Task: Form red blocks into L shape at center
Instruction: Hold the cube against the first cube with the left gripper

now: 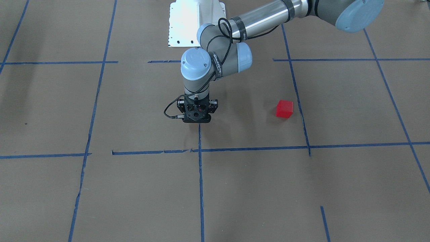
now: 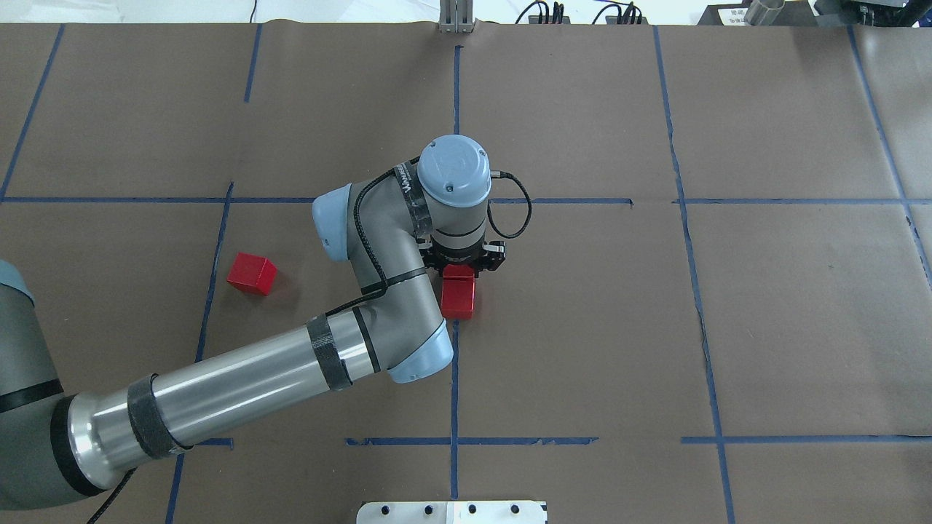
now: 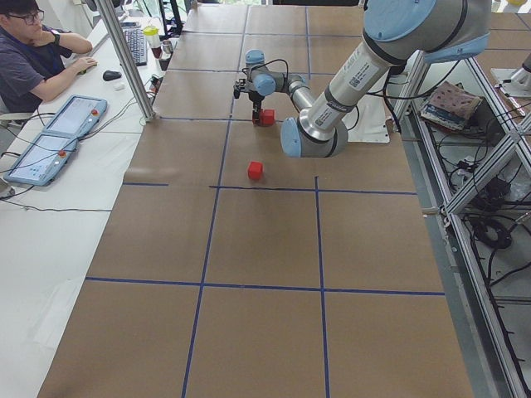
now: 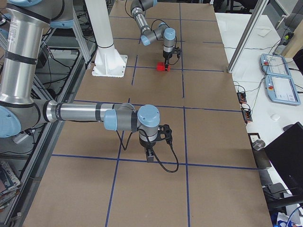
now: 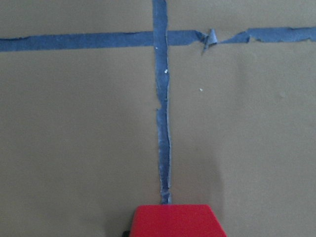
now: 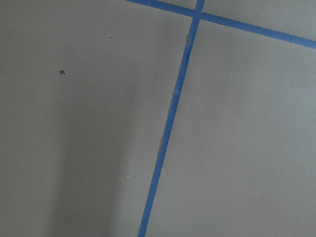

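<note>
So the left gripper (image 1: pixel 197 117) is pointing straight down at the center (image 2: pixel 524 291) of the table (image 2: pixel 764 327). It's right over the blue tape line (image 5: pixel 163 123) that runs from the robot's edge to the far edge.

From overhead, the red blocks (image 2: pixel 458 295) there read as a longish strip lying along that line. It looks like 2 of them end to end, 1 under the gripper and 1 poking out toward the robot's edge, and a seam shows between them. The left wrist camera catches just the top of 1 red face at the bottom of its view, sitting on the tape line. The fingers are hidden behind the wrist, so I can't tell if they're clamped on a block or spread around it.

A lone red block (image 2: pixel 251 273) sits toward the robot's left end of the table, well apart from the others. It's flat on the paper, just beside another tape line, on the center-ward side of it.

The right gripper (image 4: pixel 150 157) only shows in the side view, well above the table toward its right end, close to a tape line. Can't tell its finger state either. Its wrist camera shows brown paper, 2 crossing tape lines and a tiny x mark (image 6: pixel 62 72).
</note>
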Controlling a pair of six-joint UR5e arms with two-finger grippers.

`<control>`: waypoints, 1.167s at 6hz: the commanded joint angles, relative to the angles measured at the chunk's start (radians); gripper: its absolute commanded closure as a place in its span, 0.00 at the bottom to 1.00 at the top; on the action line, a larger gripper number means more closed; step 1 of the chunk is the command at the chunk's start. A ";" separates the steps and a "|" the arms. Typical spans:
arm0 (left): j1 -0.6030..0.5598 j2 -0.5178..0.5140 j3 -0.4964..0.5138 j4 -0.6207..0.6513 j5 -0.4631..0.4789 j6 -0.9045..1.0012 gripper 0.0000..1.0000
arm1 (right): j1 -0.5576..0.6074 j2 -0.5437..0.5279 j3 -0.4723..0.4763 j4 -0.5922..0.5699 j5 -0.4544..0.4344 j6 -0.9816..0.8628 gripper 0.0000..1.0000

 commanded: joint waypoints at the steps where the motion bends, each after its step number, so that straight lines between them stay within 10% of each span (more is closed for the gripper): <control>1: 0.000 0.000 -0.003 0.001 0.000 -0.002 0.41 | -0.001 0.000 0.001 0.000 0.002 0.002 0.00; 7: -0.002 0.026 -0.136 0.087 0.003 0.014 0.00 | -0.001 0.002 0.001 0.000 0.002 0.002 0.00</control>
